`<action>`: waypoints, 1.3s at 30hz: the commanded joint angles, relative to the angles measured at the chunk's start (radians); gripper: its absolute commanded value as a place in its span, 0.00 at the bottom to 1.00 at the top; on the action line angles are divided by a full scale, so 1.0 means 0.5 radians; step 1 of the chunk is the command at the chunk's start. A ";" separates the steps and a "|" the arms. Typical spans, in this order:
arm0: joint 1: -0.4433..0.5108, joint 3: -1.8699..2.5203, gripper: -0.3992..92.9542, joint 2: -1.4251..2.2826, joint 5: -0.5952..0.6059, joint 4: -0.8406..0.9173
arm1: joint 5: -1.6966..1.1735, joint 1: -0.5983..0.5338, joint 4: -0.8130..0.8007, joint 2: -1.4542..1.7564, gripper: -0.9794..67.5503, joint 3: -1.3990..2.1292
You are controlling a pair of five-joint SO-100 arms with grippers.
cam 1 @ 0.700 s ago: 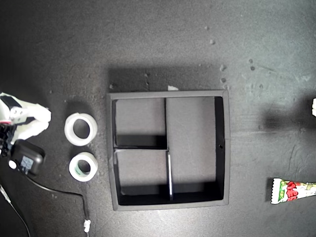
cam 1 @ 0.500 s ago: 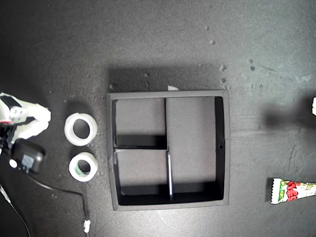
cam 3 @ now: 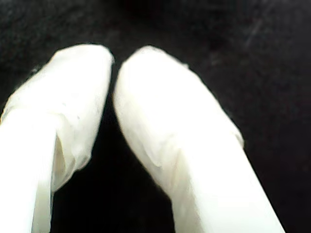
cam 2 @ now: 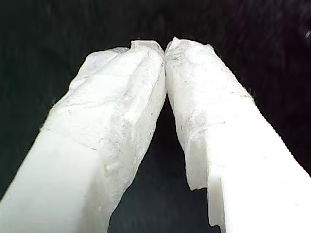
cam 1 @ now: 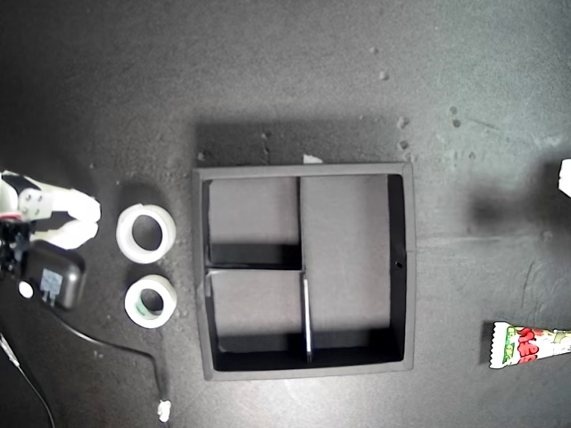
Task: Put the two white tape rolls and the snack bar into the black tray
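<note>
Both hands pressed together, gripping nothing, over bare dark desk [cam 1: 294,80].

You have the black tray [cam 1: 303,169] mid-desk, unfilled; two white tape rolls [cam 1: 146,233] [cam 1: 151,300] just off its exterior-view left wall; the snack bar [cam 1: 531,345] at that view's lower right edge.

Your first hand [cam 2: 165,48] and second hand [cam 3: 114,63] have tips touching or nearly so.

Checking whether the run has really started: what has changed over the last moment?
The arm at the exterior view's left edge has crept slightly toward the plain white tape roll. Nothing was gripped or released. That roll, the green-rimmed tape roll, the black tray and the snack bar stayed put.
</note>
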 commanded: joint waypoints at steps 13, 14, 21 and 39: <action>0.255 -0.252 0.17 0.067 0.488 -0.525 | -0.221 -0.291 -0.742 0.009 0.01 0.025; 0.252 -0.279 0.17 0.012 0.491 -0.525 | -0.190 -0.285 -0.703 0.009 0.01 0.025; 0.328 -0.730 0.16 -0.960 0.500 -0.623 | -0.114 -0.264 -0.586 0.009 0.01 0.025; 0.319 -0.985 0.15 -1.782 0.703 -0.874 | -0.021 -0.328 -0.485 0.009 0.01 0.025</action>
